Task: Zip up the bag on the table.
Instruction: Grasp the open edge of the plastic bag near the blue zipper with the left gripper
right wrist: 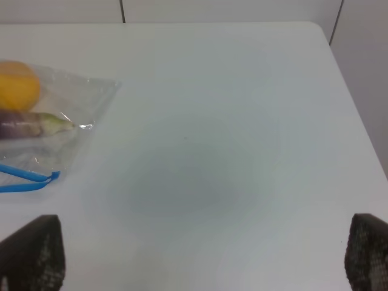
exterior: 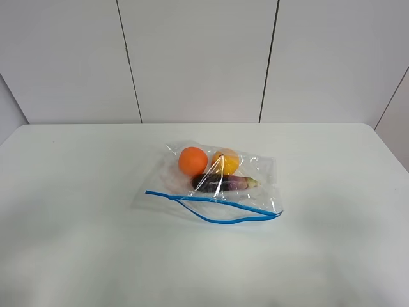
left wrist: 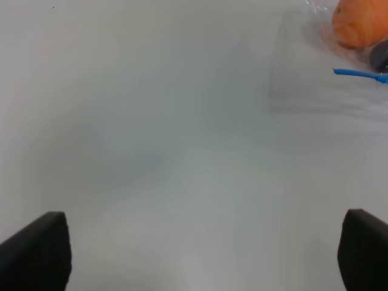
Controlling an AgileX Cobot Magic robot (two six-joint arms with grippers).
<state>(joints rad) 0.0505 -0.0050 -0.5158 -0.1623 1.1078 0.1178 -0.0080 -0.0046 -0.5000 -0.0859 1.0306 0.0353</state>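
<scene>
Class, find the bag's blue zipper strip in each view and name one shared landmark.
Exterior high: blue zipper strip along the near edge of the bag, mid-picture.
Left wrist: a short end at the frame edge, beside the orange toy.
Right wrist: its other end at the frame edge, near the eggplant toy.
Shared landmark: the white table.

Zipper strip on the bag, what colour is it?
The zipper strip is blue; exterior high view shows it best.
</scene>
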